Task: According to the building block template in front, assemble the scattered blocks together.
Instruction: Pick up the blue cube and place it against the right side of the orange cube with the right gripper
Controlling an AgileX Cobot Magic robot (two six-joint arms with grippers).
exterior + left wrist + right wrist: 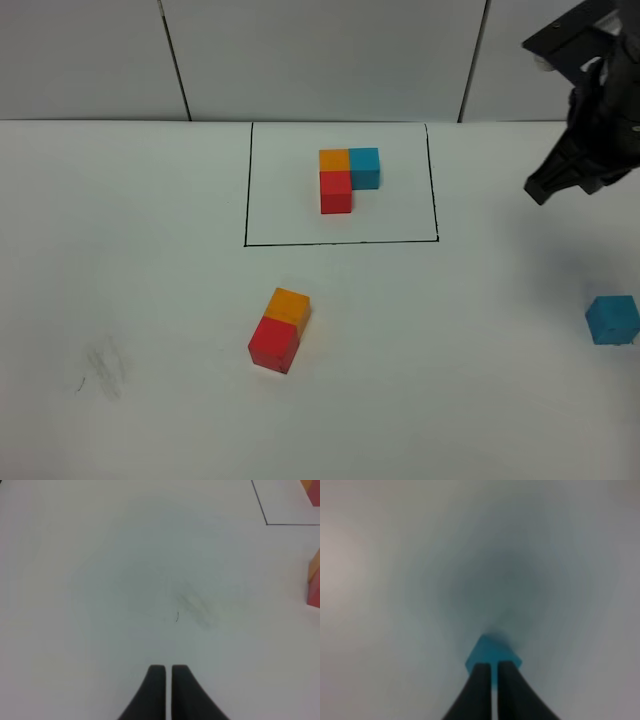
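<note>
Scattered blocks (282, 322) are in two places for me right now. The red cube (274, 344) and the orange cube (290, 304) sit touching face to face on the table (150, 250). They're a pair turned a little askew, well apart from the right gripper (539, 191), over toward the left arm's side of it. The cyan-blue cube (612, 320) sits alone, much nearer that gripper. On the right wrist camera it shows just past the fingertips (481, 672), blurred and partly hidden behind them. The high camera has the gripper up off the table, with the cube on the surface below, farther from the back wall (300, 60) than the gripper is. That gripper's fingers are drawn together with only a sliver of light between them, and nothing is held. The left gripper (164, 669) I only get on its own wrist camera: fingers likewise pressed nearly together, empty, hanging over bare table. Beyond its tips there's a faint grey smudge (192, 605), and farther off I catch the edge of the red and orange pair. The template (348, 178), orange, cyan-blue and red in an L, stands inside its black frame (340, 242), well apart from both grippers, on neither arm's side but between them
</note>
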